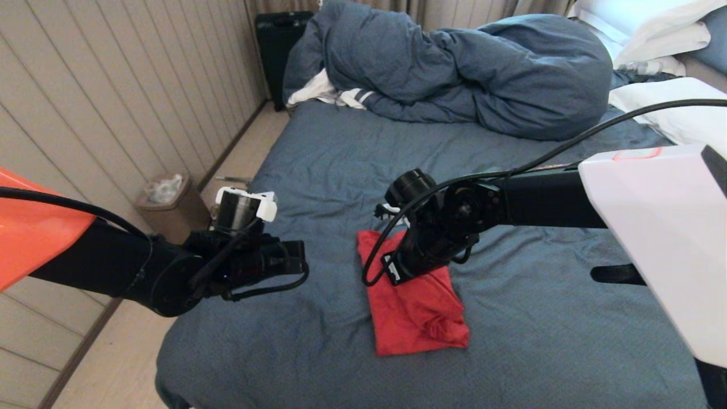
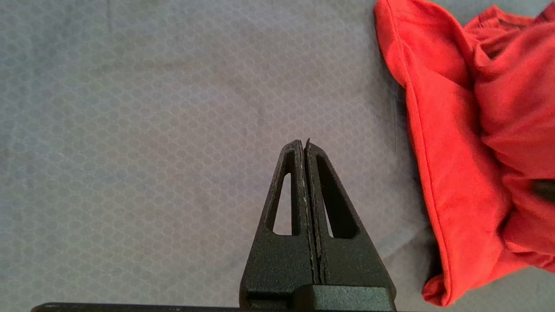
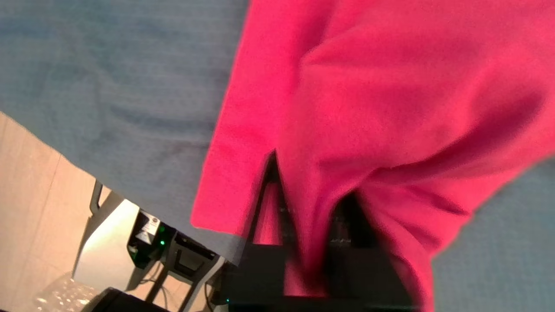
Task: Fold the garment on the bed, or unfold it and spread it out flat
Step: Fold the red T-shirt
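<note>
The garment, a red shirt, lies folded into a small rumpled packet in the middle of the bed on its dark blue-grey sheet. My right wrist hangs over the packet's far end, hiding its fingers in the head view. In the right wrist view my right gripper is shut on a fold of the garment, red cloth running between its fingers. My left gripper is shut and empty, hovering over bare sheet just left of the garment; the left gripper is also in the head view.
A bunched blue-grey duvet fills the far end of the bed, with a white striped cloth under its left side and white pillows at the far right. A waste bin stands on the floor beside the left bed edge.
</note>
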Tool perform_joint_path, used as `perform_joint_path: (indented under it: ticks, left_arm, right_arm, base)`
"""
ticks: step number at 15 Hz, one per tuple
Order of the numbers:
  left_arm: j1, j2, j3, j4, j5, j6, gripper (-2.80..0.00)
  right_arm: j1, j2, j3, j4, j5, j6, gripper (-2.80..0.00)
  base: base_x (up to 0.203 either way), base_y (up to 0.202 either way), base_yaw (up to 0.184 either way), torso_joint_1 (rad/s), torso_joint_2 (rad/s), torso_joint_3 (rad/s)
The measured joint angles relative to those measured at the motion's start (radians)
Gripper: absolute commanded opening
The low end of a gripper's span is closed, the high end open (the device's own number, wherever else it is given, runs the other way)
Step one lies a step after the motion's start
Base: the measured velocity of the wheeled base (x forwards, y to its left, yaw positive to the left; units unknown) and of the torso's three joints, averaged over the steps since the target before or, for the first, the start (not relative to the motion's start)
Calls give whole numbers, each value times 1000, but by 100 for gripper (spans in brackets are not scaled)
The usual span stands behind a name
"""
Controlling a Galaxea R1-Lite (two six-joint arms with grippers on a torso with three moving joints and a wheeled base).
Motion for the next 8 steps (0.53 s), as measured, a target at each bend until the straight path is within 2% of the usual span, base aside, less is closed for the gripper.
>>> perform_joint_path:
  ticks: [8]
  left_arm:
    - [0,3,4,-6,0,0,-280]
  right_arm:
    - [34,-15,-9,0,1,5,0]
  base:
    - [0,0,0,0,0,0]
